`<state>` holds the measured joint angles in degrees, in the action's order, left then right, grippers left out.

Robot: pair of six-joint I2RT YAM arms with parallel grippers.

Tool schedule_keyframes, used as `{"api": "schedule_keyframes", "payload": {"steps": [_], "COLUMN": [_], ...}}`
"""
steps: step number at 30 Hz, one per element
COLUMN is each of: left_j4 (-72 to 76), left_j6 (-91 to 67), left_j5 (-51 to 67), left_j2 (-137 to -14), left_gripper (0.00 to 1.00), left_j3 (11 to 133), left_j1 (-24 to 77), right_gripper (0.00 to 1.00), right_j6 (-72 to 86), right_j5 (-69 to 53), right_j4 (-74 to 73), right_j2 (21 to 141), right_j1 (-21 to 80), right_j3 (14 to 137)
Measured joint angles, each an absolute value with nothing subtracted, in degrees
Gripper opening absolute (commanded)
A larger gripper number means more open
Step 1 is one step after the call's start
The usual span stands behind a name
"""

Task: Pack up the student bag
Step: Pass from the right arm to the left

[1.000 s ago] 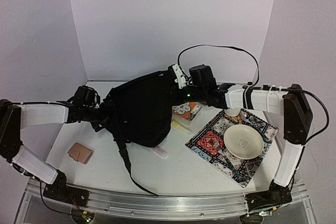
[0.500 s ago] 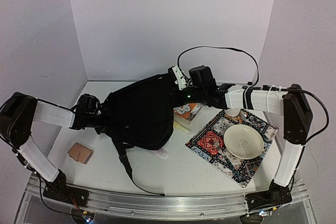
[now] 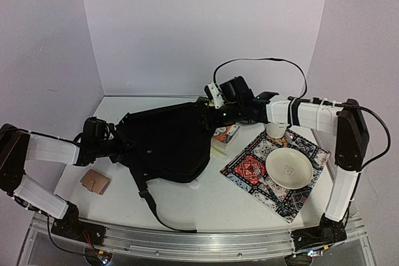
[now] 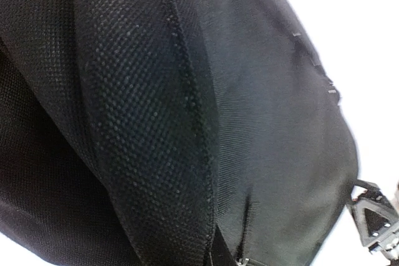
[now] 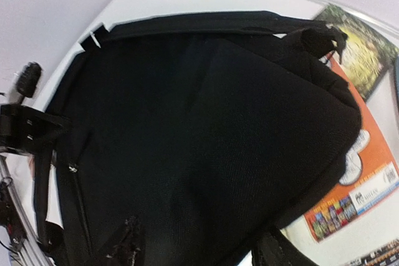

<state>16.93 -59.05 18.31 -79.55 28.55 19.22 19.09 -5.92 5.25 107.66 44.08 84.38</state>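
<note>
The student bag [image 3: 165, 144], a soft black backpack, lies flat on the table left of centre, one strap [image 3: 149, 200] trailing toward the near edge. My left gripper [image 3: 115, 144] is at the bag's left edge, shut on its fabric. In the left wrist view black weave [image 4: 187, 123] fills most of the frame and hides the fingers. My right gripper [image 3: 209, 111] hovers over the bag's far right corner. In the right wrist view its fingertips [image 5: 124, 247] stand apart above the bag [image 5: 206, 141] and hold nothing.
An orange printed box [image 3: 223, 134] lies at the bag's right edge. A patterned cloth [image 3: 249, 169] on the right carries a cream bowl [image 3: 289, 167] and a cup [image 3: 276, 130]. A tan wallet [image 3: 95, 181] lies near left, a small white object [image 3: 193, 183] by the bag's near edge.
My right gripper opened, let go of the bag's top and came down a little. The bag sank flatter and shifted toward the near side. My left gripper closed on its left edge.
</note>
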Motion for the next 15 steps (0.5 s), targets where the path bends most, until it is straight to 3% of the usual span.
{"api": "schedule_keyframes", "payload": {"steps": [7, 15], "left_j4": [20.0, 22.4], "left_j6": [-58.2, -54.9], "left_j5": [19.1, 19.6], "left_j2": [-77.5, -76.3], "left_gripper": [0.00, 0.00], "left_j3": [27.7, 27.7], "left_j1": [19.4, 20.0], "right_gripper": [0.71, 0.68], "right_j6": [20.7, 21.2], "right_j5": [-0.9, -7.1], "right_j4": [-2.5, -4.8], "right_j2": [104.6, 107.0], "right_j1": [44.9, 48.6], "right_j3": [84.6, 95.9]}}
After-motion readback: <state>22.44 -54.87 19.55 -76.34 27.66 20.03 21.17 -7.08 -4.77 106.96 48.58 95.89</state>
